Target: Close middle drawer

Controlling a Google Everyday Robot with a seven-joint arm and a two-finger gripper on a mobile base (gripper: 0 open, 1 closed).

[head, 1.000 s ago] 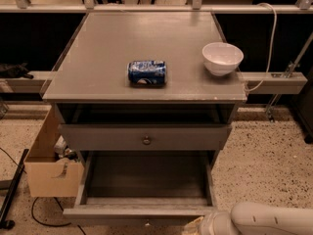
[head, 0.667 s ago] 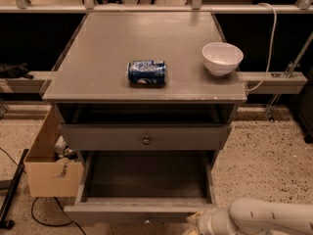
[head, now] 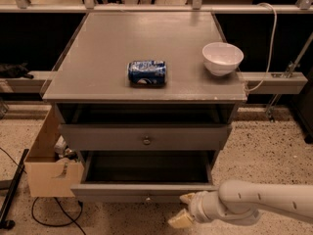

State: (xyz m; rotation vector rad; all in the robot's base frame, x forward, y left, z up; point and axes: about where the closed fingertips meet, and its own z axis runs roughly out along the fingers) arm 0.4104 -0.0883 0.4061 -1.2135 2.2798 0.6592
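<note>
Grey wood drawer point(head: 110, 192), pulled far out below the knobbed front point(head: 98, 137); rigid, probably slides under a steady push. Gripper point(head: 182, 209) near its right front, fingers spread, empty. Press the front near the knob point(head: 146, 198)

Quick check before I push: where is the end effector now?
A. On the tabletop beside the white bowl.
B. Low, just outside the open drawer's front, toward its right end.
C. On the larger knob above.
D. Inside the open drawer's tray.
B: the end effector hangs low in front of the pulled-out middle drawer, by the right part of its front rim.
</note>
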